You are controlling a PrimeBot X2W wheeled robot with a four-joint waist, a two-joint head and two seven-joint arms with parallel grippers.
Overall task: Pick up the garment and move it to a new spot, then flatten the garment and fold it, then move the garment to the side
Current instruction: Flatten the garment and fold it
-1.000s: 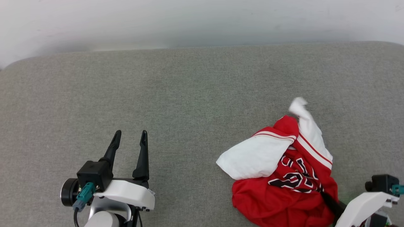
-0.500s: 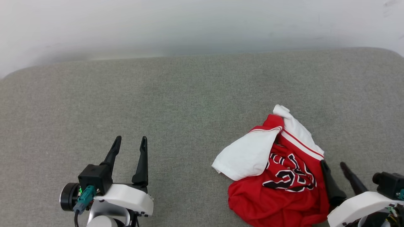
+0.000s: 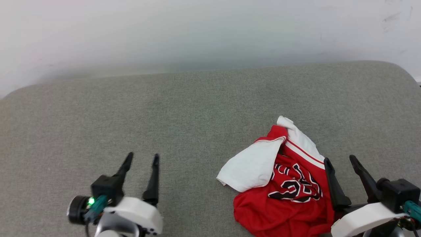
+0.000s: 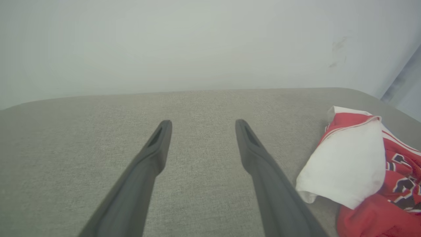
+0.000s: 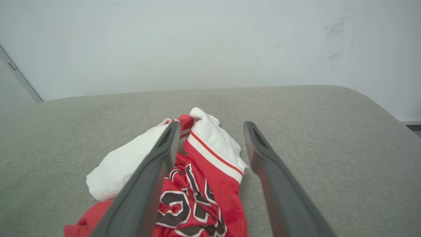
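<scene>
The garment (image 3: 283, 187), a red jersey with white sleeves and black lettering, lies crumpled on the grey padded surface (image 3: 197, 115) at the lower right. My right gripper (image 3: 340, 160) stands open at its right edge, fingers apart and holding nothing. In the right wrist view the garment (image 5: 204, 184) lies under and between the open right gripper (image 5: 212, 126) fingers. Well left of the garment, my left gripper (image 3: 142, 157) is open and empty. The left wrist view shows the left gripper (image 4: 203, 122) open over bare surface, with the garment (image 4: 361, 171) off to the right.
A pale wall (image 3: 197, 33) rises behind the grey surface, whose rounded far edge (image 3: 210, 70) runs across the view. Its right corner (image 3: 401, 70) curves away. Wide bare surface lies between the two grippers and beyond the garment.
My right gripper has opened and let go of the garment, which now rests in a heap. The head camera has tilted, shifting the whole picture down. The left arm hardly moved.
</scene>
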